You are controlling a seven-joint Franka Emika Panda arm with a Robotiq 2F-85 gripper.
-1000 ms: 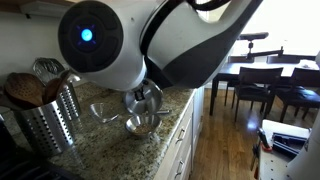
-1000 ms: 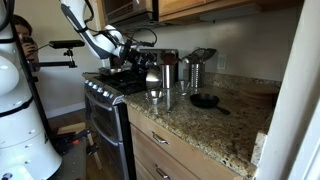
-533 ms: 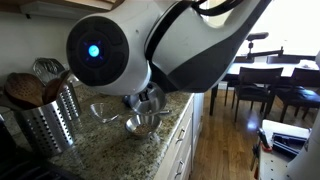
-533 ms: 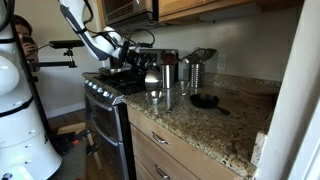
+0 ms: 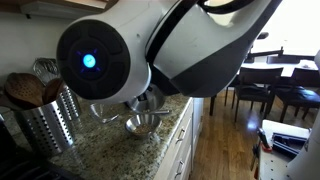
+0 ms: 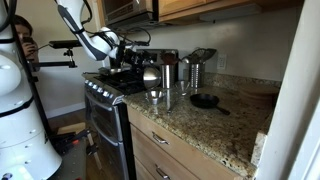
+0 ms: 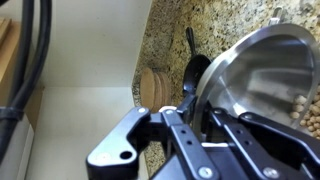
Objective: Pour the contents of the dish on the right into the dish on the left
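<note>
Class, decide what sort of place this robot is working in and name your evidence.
Probably a home kitchen: granite countertop, stove, metal utensil holder, and a dining table beyond.

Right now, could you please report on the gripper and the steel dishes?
Gripper shut on rim of tilted shiny steel bowl. Pale round bits inside it. Second steel bowl on speckled granite counter beneath. Nothing visible between them.
</note>
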